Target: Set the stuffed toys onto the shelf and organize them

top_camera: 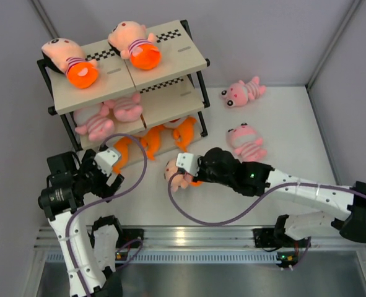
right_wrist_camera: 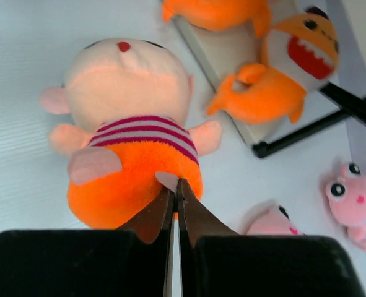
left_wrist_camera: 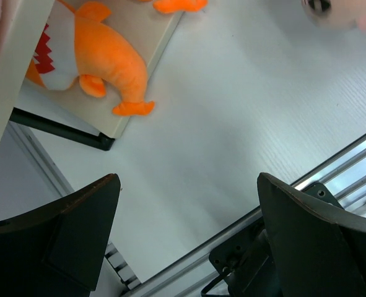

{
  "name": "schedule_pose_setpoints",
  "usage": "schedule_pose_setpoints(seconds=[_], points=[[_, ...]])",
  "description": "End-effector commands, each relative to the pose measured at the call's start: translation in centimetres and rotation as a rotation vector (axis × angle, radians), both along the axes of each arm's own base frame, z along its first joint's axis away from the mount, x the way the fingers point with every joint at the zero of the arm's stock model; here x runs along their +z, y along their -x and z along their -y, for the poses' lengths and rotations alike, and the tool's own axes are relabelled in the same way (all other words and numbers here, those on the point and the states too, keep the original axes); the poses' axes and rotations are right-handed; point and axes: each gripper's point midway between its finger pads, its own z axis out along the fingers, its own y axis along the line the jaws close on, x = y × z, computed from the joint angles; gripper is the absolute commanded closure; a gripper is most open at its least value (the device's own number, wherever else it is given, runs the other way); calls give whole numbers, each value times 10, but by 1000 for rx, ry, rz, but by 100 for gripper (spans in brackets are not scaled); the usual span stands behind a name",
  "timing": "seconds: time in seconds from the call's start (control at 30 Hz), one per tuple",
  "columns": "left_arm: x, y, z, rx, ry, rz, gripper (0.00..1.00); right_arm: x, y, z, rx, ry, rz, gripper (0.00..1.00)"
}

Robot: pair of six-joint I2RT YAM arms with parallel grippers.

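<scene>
Hanging at the left foot of the shelf (top_camera: 170, 59), the left gripper (left_wrist_camera: 189, 182) has its jaws spread wide with nothing between them. Right of it, the right gripper (right_wrist_camera: 173, 189) pinches the orange bottom of a peach-headed doll (right_wrist_camera: 130, 105) just in front of the orange fish (top_camera: 148, 142) on the bottom tier. Farther right, two pink striped animals (top_camera: 243, 91) lie on the table (top_camera: 288, 124).
</scene>
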Motion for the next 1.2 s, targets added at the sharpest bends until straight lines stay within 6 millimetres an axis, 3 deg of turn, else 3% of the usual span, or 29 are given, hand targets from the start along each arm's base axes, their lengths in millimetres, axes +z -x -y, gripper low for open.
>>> schedule_pose_setpoints(seconds=[0.0,0.03,0.2,0.23,0.3,0.33,0.4,0.43,0.47,0.5,0.53,0.57,0.6,0.63,0.67,0.7,0.73,0.77,0.8,0.83,0.87,0.93,1.03,1.17], points=[[-19,22,4,24,23,-115,2,55,-32,27,-193,-190,41,100],[-20,23,3,27,21,-116,2,70,-48,41,-259,-227,66,100],[-23,24,1,39,18,-132,2,144,-95,101,-512,-381,248,100],[-25,25,1,41,19,-139,2,166,-99,108,-536,-422,275,100],[-28,25,2,40,26,-148,2,188,-108,120,-585,-461,318,100],[-30,25,3,34,30,-157,2,214,-115,129,-605,-498,368,100],[-32,25,3,35,34,-165,2,234,-128,130,-617,-512,418,100],[-33,25,2,36,34,-168,2,264,-135,140,-636,-544,479,100],[-33,25,3,37,36,-172,2,267,-149,135,-633,-531,486,100],[-33,25,2,36,34,-172,2,301,-156,149,-655,-574,540,100],[-33,25,2,39,35,-175,2,313,-164,151,-664,-588,560,100],[-34,25,2,40,34,-176,2,313,-182,142,-655,-574,558,100],[-34,25,2,40,34,-177,2,348,-186,156,-677,-628,613,100],[-35,25,2,42,38,-185,2,359,-193,156,-679,-641,627,100],[-35,25,2,44,39,-189,2,352,-213,147,-681,-615,613,100],[-37,24,1,46,43,-201,2,385,-210,153,-683,-668,659,100],[-37,23,0,50,40,-204,2,392,-215,151,-680,-681,670,100],[-36,23,-1,52,39,-207,2,386,-231,138,-666,-668,661,100],[-36,22,-1,53,39,-211,2,392,-235,134,-656,-679,669,100],[-35,20,-2,53,43,-216,2,417,-229,137,-650,-731,704,100],[-33,19,-2,56,44,-215,2,410,-245,127,-652,-722,695,100],[-30,17,-1,57,53,-217,2,437,-242,131,-657,-791,752,100],[-31,15,-1,56,64,-229,2,444,-248,117,-600,-859,770,100],[-34,14,1,50,82,-247,2,431,-249,75,-421,-904,673,100]])
